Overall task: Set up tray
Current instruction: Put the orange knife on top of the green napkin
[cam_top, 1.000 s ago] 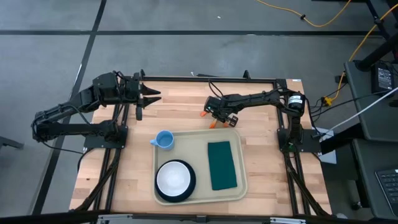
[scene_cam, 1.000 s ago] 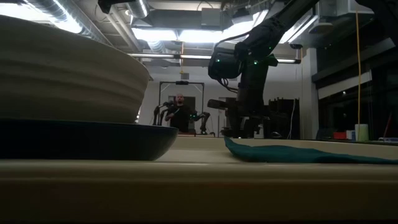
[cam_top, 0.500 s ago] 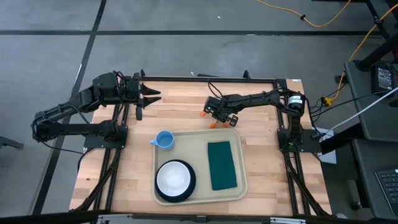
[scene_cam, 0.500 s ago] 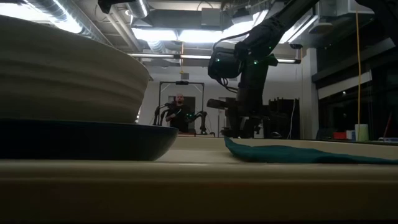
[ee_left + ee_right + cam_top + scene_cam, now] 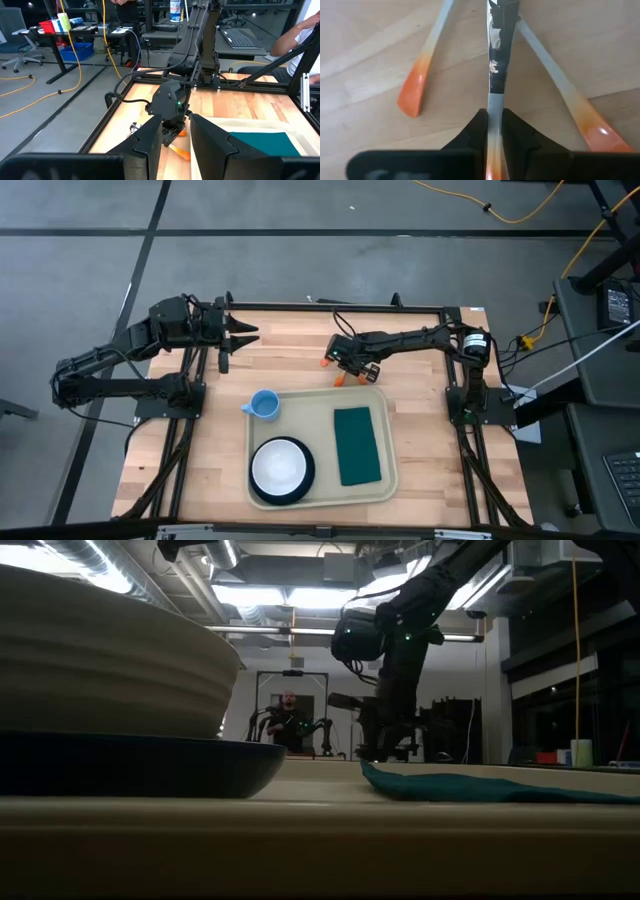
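High view is showing the tray [image 5: 390, 442] carrying one bowl [image 5: 281, 467] on one plate [image 5: 305, 484], plus one napkin [image 5: 357, 445]. One cup [image 5: 263, 405] is sitting in its far-left corner. Right gripper [image 5: 495, 137] is pinching one of three utensils [image 5: 494, 85]; left gripper [image 5: 249, 334] is hanging open.

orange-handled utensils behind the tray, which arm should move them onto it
Right. The right gripper is already down among the orange-handled utensils, its fingers closed on one handle, just behind the tray. The left gripper waits at the table's far-left edge.

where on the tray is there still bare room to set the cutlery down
Bare tray floor lies between the plate with its white bowl and the green napkin, and along the far rim above the plate. The blue cup crowds the far-left corner. The right gripper, shut on one orange-handled utensil, sits just beyond the far rim; the left gripper waits far-left.
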Tool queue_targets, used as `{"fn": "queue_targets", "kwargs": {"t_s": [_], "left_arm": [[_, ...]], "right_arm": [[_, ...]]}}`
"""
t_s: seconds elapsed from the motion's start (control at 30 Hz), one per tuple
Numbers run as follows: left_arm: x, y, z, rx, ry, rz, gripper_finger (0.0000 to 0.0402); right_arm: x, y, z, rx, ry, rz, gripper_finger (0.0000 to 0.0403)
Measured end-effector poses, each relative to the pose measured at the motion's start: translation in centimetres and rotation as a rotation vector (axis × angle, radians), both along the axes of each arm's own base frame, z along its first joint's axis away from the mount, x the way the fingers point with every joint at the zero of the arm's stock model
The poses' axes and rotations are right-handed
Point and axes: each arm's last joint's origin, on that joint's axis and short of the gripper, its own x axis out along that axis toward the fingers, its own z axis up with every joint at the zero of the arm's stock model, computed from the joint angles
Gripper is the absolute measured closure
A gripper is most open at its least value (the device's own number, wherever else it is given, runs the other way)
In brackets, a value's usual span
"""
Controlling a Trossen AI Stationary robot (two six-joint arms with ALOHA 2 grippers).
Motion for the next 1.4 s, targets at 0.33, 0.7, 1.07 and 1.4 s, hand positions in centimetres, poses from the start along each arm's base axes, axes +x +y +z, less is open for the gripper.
{"fn": "queue_targets", "kwargs": {"t_s": [0.33, 0.7, 1.07, 1.4], "left_arm": [[0.0, 0.0, 0.0, 0.000, 0.000, 0.000, 0.0304], [0.0, 0.0, 0.0, 0.002, 0.000, 0.008, 0.0304], [-0.1, 0.0, 0.0, 0.004, 0.000, 0.017, 0.0304], [-0.7, -0.2, 0.3, 0.023, -0.023, 0.014, 0.0304]], "right_arm": [[1.9, -0.6, 4.0, -0.093, -0.027, 0.120, 0.0362], [3.6, 2.3, 10.4, -0.135, 0.010, 0.329, 0.0362], [2.9, 9.7, 10.8, -0.014, 0.113, 0.382, 0.0362], [1.6, 17.0, 10.5, 0.095, 0.159, 0.406, 0.0361]]}}
